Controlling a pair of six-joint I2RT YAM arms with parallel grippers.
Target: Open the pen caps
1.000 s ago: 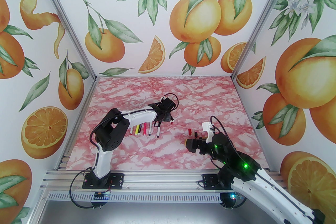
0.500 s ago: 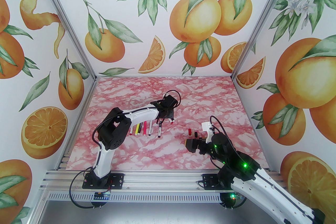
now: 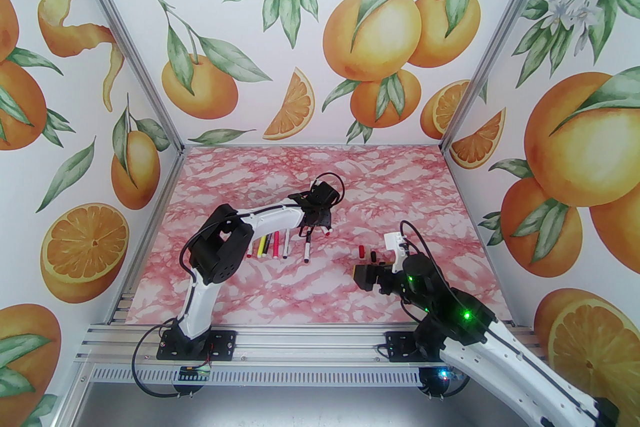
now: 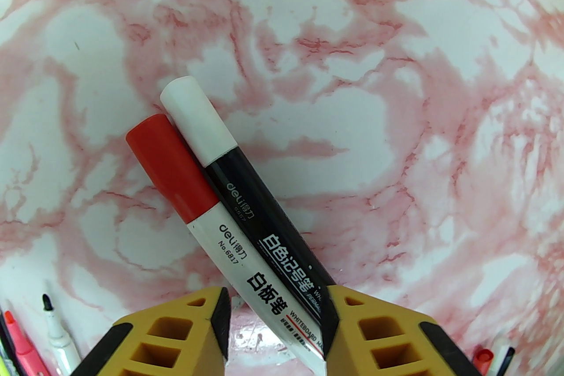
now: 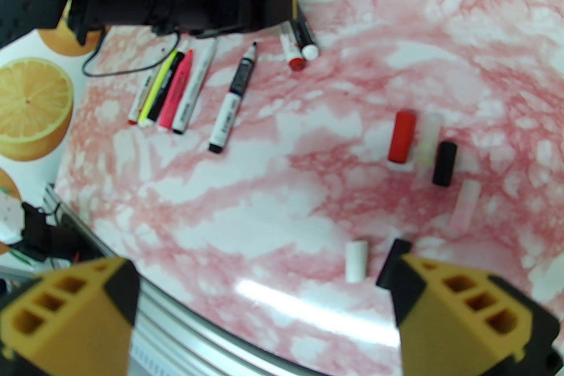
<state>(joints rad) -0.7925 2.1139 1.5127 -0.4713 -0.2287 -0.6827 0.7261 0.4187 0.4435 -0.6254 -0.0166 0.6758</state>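
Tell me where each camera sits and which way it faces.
Top external: high behind the bases, looking down on the table; left arm and right arm show.
Left wrist: on the left arm, looking down at two capped markers straddled by the left gripper.
Right wrist: low, looking across loose caps toward the left arm; right gripper open.
Shared: both wrist views show those markers.

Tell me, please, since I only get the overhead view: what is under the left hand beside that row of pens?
Observer: The left hand straddles a white pen with a red cap and a black pen with a white cap.
Operator: Is the right hand holding anything?
Observer: No, the right hand is wide open and empty.
Operator: Anything tucked beneath it?
Observer: A loose white cap lies close in front of it.
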